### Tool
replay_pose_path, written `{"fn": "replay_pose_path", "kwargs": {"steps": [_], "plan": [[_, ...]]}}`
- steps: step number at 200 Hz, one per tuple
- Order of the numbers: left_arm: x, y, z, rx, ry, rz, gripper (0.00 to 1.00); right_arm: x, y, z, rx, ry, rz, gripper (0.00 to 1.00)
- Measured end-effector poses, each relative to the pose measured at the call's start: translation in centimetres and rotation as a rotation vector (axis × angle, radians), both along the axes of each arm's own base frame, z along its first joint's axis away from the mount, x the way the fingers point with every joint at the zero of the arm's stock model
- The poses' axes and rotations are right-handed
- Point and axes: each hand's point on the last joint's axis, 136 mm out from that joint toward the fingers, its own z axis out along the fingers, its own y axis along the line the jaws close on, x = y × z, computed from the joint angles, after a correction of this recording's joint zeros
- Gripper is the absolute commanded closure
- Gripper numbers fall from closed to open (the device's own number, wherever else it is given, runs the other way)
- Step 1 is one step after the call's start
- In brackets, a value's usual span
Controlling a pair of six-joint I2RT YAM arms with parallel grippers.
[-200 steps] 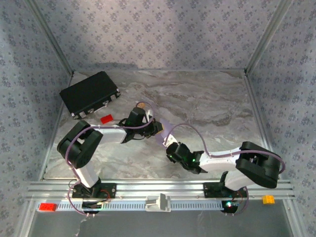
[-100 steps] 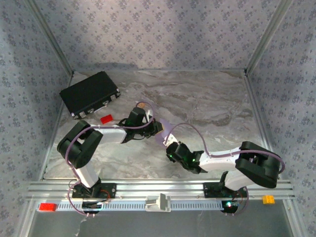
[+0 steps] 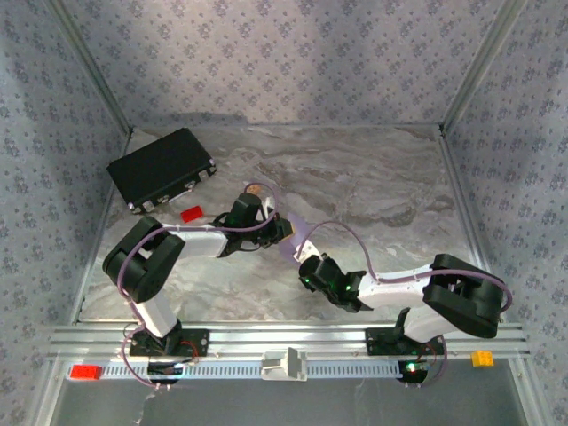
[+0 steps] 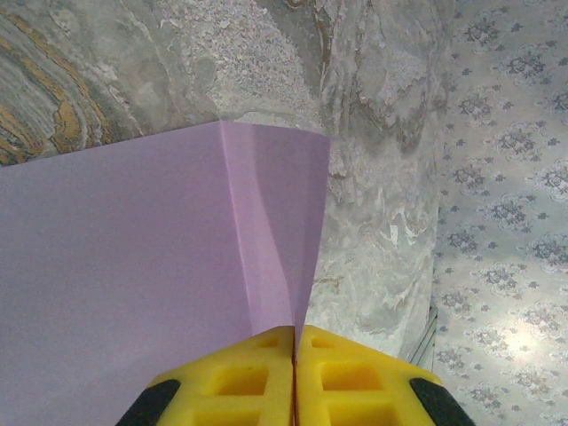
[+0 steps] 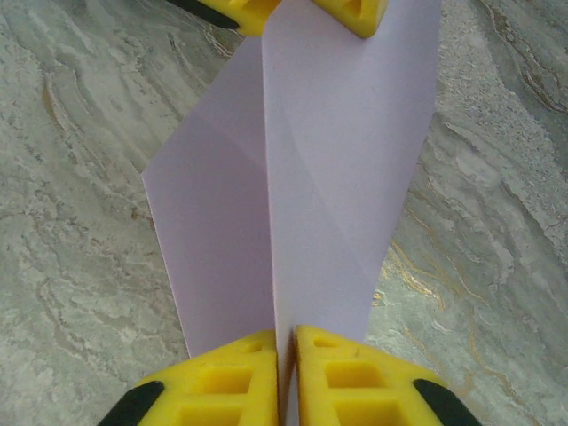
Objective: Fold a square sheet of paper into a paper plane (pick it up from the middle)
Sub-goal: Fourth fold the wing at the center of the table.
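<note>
The square sheet of paper (image 3: 295, 241) is pale lilac and folded along a centre crease, and it hangs between my two grippers over the middle of the table. In the left wrist view the yellow fingers of my left gripper (image 4: 295, 333) are shut on its folded edge, and the sheet (image 4: 133, 266) spreads out to the left. In the right wrist view my right gripper (image 5: 286, 342) is shut on the opposite end of the sheet (image 5: 342, 160). The left gripper's fingertips (image 5: 359, 13) pinch the far end there. Faint diagonal creases cross the paper. A paper plane is out of view.
A black case (image 3: 161, 169) lies at the back left with a small red block (image 3: 191, 214) in front of it. A tan block (image 3: 253, 188) sits just behind the left wrist. Patterned walls close in the marble table (image 3: 382, 177).
My right gripper's jaws have closed onto the paper's near end. Both arms have stayed almost where they were.
</note>
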Motion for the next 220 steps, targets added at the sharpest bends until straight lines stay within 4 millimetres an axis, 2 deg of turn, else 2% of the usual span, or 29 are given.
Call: {"fn": "replay_pose_path", "kwargs": {"steps": [25, 52, 76, 92, 115, 164, 220], "plan": [[0.0, 0.0, 0.0, 0.0, 0.0, 0.0, 0.91, 0.0, 0.0, 0.0, -0.001, -0.002, -0.001, 0.91], [0.0, 0.0, 0.0, 0.0, 0.0, 0.0, 0.84, 0.0, 0.0, 0.0, 0.0, 0.0, -0.003, 0.95], [-0.1, 0.1, -0.2, 0.008, 0.0, -0.003, 0.73, 0.1, -0.1, -0.1, 0.014, 0.012, -0.017, 0.97], [-0.1, 0.4, -0.5, 0.033, -0.006, -0.005, 0.62, 0.4, -0.3, -0.3, 0.035, 0.032, -0.033, 0.98], [-0.2, 0.9, -0.6, 0.06, -0.007, 0.005, 0.54, 0.6, -0.3, -0.5, 0.074, 0.072, -0.045, 0.98], [0.4, 1.8, 1.4, 0.071, -0.062, 0.045, 0.52, 1.1, -0.2, -1.1, 0.201, 0.182, -0.048, 0.98], [0.6, 2.1, 1.2, 0.087, -0.063, 0.061, 0.51, 1.0, 0.1, -1.3, 0.34, 0.311, -0.036, 0.98]]}}
